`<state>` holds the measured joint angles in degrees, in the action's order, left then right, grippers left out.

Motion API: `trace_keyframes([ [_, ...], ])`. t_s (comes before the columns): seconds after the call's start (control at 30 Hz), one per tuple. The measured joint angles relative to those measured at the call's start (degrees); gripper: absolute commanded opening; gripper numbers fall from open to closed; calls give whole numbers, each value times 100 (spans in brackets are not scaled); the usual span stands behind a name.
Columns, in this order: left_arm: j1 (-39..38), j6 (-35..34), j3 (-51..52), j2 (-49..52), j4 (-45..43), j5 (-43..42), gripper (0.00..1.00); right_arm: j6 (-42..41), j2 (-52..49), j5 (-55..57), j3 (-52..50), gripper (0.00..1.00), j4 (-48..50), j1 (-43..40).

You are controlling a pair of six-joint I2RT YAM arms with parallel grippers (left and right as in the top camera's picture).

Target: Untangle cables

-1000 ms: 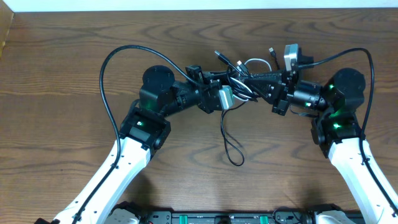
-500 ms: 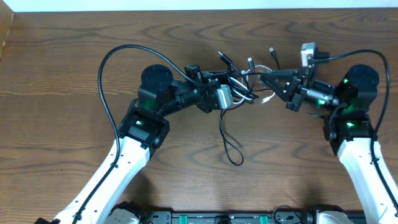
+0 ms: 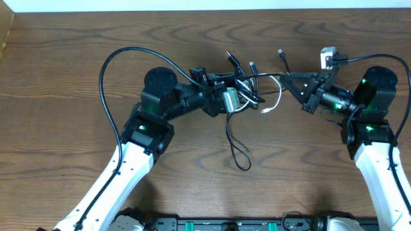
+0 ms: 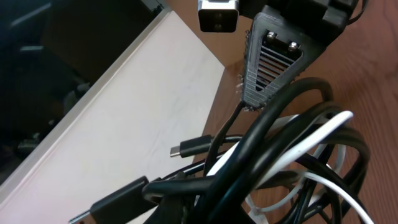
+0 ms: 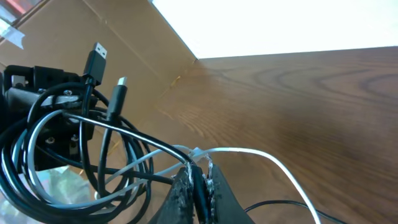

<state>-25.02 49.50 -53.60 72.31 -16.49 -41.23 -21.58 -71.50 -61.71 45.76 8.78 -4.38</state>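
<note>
The cables [image 3: 247,86] form a tangle of thin black cords and one white cord [image 3: 277,96] at the table's middle back. My left gripper [image 3: 237,97] is shut on the bundle. Its fingers are hidden behind black loops [image 4: 273,155] in the left wrist view. My right gripper [image 3: 286,78] is shut on one black strand [image 5: 130,134], which runs taut back to the tangle. The white cord [image 5: 261,154] arcs past my right gripper [image 5: 198,173]. Plug ends [image 5: 96,59] stick up from the bundle. A long black loop [image 3: 239,151] trails toward the front.
Thick black arm cables curve at the left [image 3: 112,64] and right [image 3: 379,61]. A pale strip [image 3: 192,5] borders the table's far edge. A cardboard corner [image 3: 5,32] sits at the far left. Bare wood [image 3: 289,167] lies in front of the tangle.
My right gripper has moved to the right, away from the tangle, drawing one black strand out straight. The left gripper and the bundle have stayed nearly still.
</note>
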Motion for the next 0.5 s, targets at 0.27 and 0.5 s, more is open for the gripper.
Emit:
trace_keyframes([
  [0.27, 149, -17, 0, -273, -44, 2, 7, 31, -37, 214, 0, 99, 417, -254],
  [0.5, 175, -17, 0, -323, 90, 4, 8, -133, -50, -258, -2, 99, 1589, -284],
])
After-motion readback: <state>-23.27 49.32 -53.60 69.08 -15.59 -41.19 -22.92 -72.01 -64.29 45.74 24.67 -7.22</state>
